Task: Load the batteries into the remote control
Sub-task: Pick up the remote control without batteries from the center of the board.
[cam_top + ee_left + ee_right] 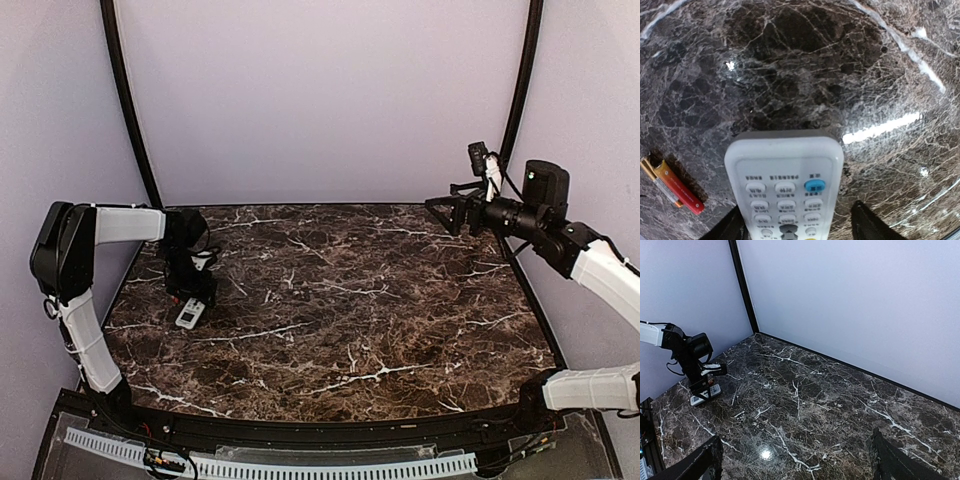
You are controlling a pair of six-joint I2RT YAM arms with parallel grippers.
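- The marble table (340, 300) carries everything on its left side, within your left arm's reach. That is probably why that arm is doing the work.
- Your right gripper (797, 465) hangs high over the far right corner, fingers spread wide and holding nothing. It is well apart from the work, and I judge it is parked there to keep out of the way until a second hand is needed.
- Your left gripper (797, 227) is down over the far end of the remote, one finger on each long side. The jaws are spread and nothing is pinched: bare table shows between the right-hand finger and the casing. The other finger sits at the edge, and I cannot tell if it touches.
- The remote control (785, 175) lies flat near the table's left edge with its buttons up. The battery bay is therefore likely underneath, so a grip across the width would suit lifting and turning it over.
- The batteries (675, 187), two by the look of them, lie side by side on the table just left of the remote in the wrist view. They are apart from it and untouched, so none is loaded yet.
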